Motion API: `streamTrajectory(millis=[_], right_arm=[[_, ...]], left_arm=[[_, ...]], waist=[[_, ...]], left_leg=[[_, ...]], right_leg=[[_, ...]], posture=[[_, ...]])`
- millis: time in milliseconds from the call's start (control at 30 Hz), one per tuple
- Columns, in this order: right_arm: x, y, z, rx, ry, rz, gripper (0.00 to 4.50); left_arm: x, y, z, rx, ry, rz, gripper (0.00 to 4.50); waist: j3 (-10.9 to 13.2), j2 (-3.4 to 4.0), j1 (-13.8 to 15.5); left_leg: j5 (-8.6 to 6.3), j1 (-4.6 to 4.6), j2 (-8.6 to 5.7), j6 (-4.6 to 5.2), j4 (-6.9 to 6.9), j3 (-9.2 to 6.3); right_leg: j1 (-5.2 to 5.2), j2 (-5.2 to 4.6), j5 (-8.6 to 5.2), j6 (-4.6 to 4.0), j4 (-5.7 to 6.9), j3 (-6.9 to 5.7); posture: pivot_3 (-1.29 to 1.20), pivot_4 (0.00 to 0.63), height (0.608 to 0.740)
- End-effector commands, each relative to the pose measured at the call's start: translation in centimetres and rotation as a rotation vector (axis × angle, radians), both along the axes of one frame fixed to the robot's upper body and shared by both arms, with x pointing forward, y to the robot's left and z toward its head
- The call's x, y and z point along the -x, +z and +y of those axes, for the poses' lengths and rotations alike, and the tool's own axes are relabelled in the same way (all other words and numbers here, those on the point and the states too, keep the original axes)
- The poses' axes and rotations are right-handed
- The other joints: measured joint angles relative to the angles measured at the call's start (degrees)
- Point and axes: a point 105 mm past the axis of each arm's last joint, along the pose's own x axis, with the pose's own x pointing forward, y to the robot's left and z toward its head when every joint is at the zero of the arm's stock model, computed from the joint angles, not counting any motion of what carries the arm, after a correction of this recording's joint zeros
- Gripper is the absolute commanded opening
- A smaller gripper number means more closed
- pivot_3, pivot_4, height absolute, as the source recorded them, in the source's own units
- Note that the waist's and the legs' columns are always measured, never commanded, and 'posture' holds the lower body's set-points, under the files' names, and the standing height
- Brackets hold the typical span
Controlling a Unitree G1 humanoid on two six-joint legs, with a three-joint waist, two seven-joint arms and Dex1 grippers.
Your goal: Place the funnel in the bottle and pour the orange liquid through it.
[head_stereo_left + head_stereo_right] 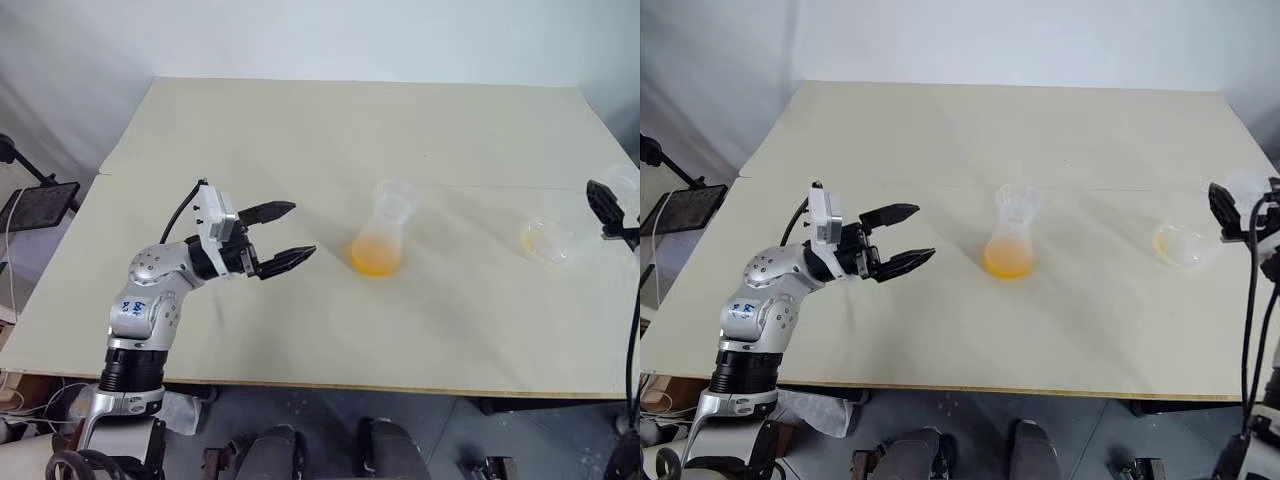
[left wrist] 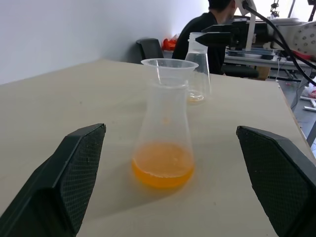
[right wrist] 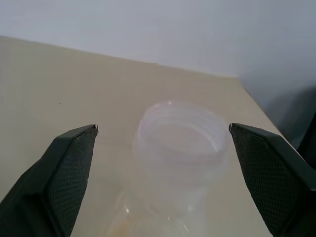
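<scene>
Both hands were seen spread wide and empty. The funnel [image 2: 169,69] sat in the bottle [image 1: 381,240] mid-tabletop [image 1: 300,150], orange liquid [image 2: 163,171] pooled inside. The flask [image 1: 549,240] stood emptied just before the right hand [image 3: 163,173], which should be drawn straight back to avoid tipping it; the left hand [image 1: 285,235] hovered near the bottle.

the right gripper [image 1: 606,208] is cut off by the right edge in the head views. the flask [image 3: 178,163] beneath it is blurred in its wrist view, base out of view.
</scene>
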Motion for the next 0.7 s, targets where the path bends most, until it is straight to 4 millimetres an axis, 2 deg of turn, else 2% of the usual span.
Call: streamTrajectory(millis=[33,167,333,400,500,600,700], right_arm=[[2.3,2.3,-0.6,0.070,0.008,-0.081,4.45],[4.5,1.4,-0.8,0.086,0.039,-0.104,4.45],[6.5,-0.8,0.6,0.084,0.181,-0.053,4.45],[7.8,-2.6,2.5,0.105,0.313,0.022,4.45],[8.9,-3.9,4.8,0.124,0.430,0.081,4.45],[9.9,-4.6,10.7,0.195,0.677,0.093,4.45],[10.9,-5.5,14.3,0.237,0.844,0.113,4.45]], left_arm=[[0.4,0.3,0.6,-0.012,0.000,-0.021,4.50],[0.5,-0.3,1.0,-0.042,0.003,-0.007,4.50],[0.3,-1.0,1.9,-0.081,0.033,-0.009,4.50],[0.3,-1.7,2.4,-0.129,0.064,-0.007,4.50],[0.6,-2.3,3.0,-0.159,0.081,-0.016,4.50],[1.7,-3.1,4.3,-0.166,0.078,0.006,4.50],[2.0,-3.8,4.9,-0.213,0.085,-0.008,4.50]], waist=[[0.00,0.00,0.05],[0.00,0.00,0.31],[0.00,0.00,0.60],[0.00,0.00,0.85],[0.00,0.00,1.16],[0.00,0.00,0.88],[0.00,0.00,0.73]], left_leg=[[0.00,0.00,0.00,0.00,0.00,0.00],[0.00,0.00,-0.01,0.00,-0.02,-0.01],[0.00,0.02,0.05,0.00,-0.02,0.00],[0.00,0.03,0.06,0.00,-0.03,0.00],[-0.01,0.07,0.04,0.00,-0.14,0.01],[-0.01,0.08,0.05,0.00,-0.14,0.02],[-0.05,0.11,0.26,-0.10,-0.12,0.00]], right_leg=[[0.00,0.00,0.00,0.00,0.00,0.00],[0.00,0.00,0.00,0.00,-0.04,0.00],[0.12,0.01,0.01,0.01,-0.28,0.01],[0.12,0.00,0.01,0.01,-0.28,0.02],[0.11,0.00,0.01,0.01,-0.32,0.04],[0.11,-0.11,0.02,0.03,-0.36,0.11],[0.10,-0.07,0.00,-0.02,-0.34,0.11]], posture=[[0.00,0.150,0.740],[0.00,0.150,0.740],[0.00,0.150,0.740],[0.00,0.150,0.740],[0.00,0.150,0.740],[0.00,0.150,0.740],[0.00,0.150,0.740]])
